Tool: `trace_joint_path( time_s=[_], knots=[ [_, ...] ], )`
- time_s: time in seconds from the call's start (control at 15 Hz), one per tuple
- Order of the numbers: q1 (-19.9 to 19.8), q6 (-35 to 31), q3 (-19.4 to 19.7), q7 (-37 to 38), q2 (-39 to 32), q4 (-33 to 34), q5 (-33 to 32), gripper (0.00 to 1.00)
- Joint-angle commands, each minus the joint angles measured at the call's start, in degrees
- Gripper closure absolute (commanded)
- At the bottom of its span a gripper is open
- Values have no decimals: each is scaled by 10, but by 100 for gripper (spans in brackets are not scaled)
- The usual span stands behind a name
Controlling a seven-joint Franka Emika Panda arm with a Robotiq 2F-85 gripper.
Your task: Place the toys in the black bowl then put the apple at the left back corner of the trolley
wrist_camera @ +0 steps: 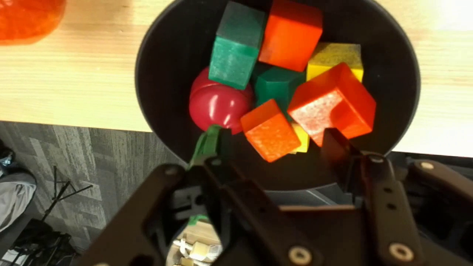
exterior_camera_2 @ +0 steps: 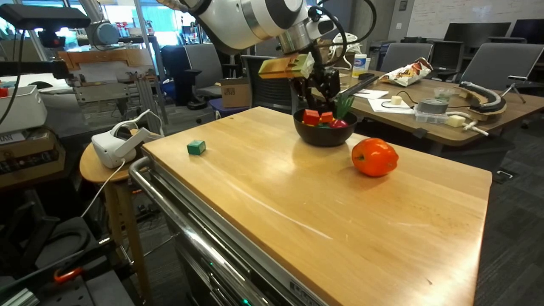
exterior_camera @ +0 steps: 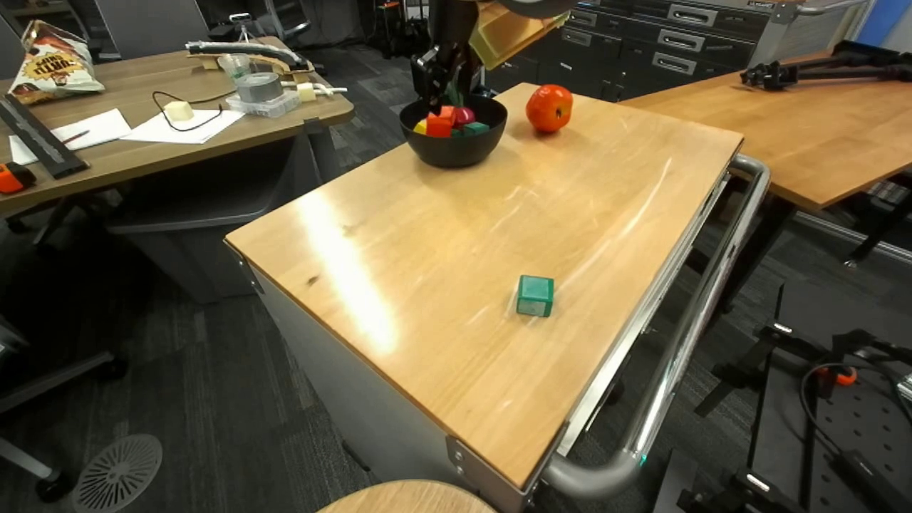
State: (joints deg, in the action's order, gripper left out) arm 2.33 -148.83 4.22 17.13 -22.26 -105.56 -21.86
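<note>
Trolley (exterior_camera: pixel 463 235) | toys (wrist_camera: pixel 280 84) in black bowl (exterior_camera: pixel 457 152) (green block (exterior_camera: pixel 535 296) outside) | apple (exterior_camera_2: pixel 375 157) nearby | gripper (wrist_camera: pixel 277 139) spread above

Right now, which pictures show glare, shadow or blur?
In an exterior view, glare bleaches a strip of the trolley; in an exterior view, the apple casts a shadow; in the wrist view, the end effector looks slightly blurred, the top right overexposed.
</note>
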Motion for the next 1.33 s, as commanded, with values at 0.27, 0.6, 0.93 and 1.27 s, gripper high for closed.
trace_joint_path(
  time_s=[0.27, 0.6, 0.93, 1.27],
  knots=[
    [-5, 145, -58, -256, 234, -154, 120, 0],
    [10, 173, -61, -449, 277, -209, 305, 0],
    [8, 193, -52, -470, 261, -198, 331, 0],
    [38, 188, -94, -440, 254, -241, 297, 0]
  ],
)
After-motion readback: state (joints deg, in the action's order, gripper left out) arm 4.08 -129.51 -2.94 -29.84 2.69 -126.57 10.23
